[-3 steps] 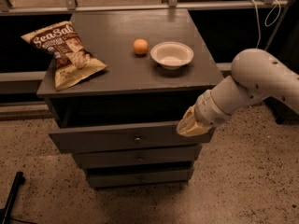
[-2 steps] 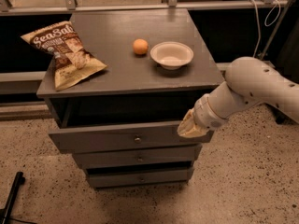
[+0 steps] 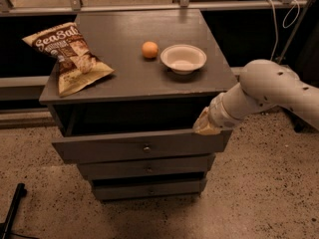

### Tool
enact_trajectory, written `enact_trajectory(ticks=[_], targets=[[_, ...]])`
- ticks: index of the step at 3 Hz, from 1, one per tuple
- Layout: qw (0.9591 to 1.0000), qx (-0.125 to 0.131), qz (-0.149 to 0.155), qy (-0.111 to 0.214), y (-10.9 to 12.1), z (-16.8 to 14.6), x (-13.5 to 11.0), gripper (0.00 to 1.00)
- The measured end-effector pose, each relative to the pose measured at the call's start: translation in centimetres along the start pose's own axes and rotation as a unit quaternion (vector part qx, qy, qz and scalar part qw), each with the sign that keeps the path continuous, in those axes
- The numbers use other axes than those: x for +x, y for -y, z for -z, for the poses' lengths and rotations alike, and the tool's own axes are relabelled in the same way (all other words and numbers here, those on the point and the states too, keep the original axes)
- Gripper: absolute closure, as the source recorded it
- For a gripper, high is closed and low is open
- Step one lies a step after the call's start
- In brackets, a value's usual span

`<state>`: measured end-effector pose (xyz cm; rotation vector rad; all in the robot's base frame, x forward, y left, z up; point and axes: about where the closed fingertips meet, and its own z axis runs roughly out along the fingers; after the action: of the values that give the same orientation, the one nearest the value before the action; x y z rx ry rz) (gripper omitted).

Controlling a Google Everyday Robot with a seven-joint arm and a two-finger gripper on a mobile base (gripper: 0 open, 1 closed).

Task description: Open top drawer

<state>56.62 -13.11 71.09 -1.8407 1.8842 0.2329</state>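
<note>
The top drawer [image 3: 99, 149] is the widest grey drawer front, just under the grey cabinet top [image 3: 124, 78]. It has a small round metal knob [image 3: 146, 148] at its centre. The front stands out from the cabinet, with a dark gap above it. My gripper [image 3: 204, 126] is at the right end of the drawer front's top edge, reaching into the gap. The white arm [image 3: 269, 88] comes in from the right.
On the cabinet top lie a chip bag [image 3: 67, 56] at the left, a small orange [image 3: 149, 49] and a white bowl [image 3: 183, 58] near the right. Two narrower drawers [image 3: 147, 169] sit below. A rail [image 3: 149, 6] runs behind. A dark pole [image 3: 12, 208] stands at the lower left.
The arm's elbow has shifted slightly to the left. The gripper stays at the drawer's right end, and the drawer front has barely moved.
</note>
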Motion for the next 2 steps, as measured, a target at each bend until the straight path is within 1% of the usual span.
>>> enact_trajectory(ticks=[1, 2], targets=[[0.9996, 0.028, -0.005, 0.003, 2.6, 0.9, 0.1, 1.00], [0.9989, 0.045, -0.015, 0.005, 3.7, 0.5, 0.6, 1.00]])
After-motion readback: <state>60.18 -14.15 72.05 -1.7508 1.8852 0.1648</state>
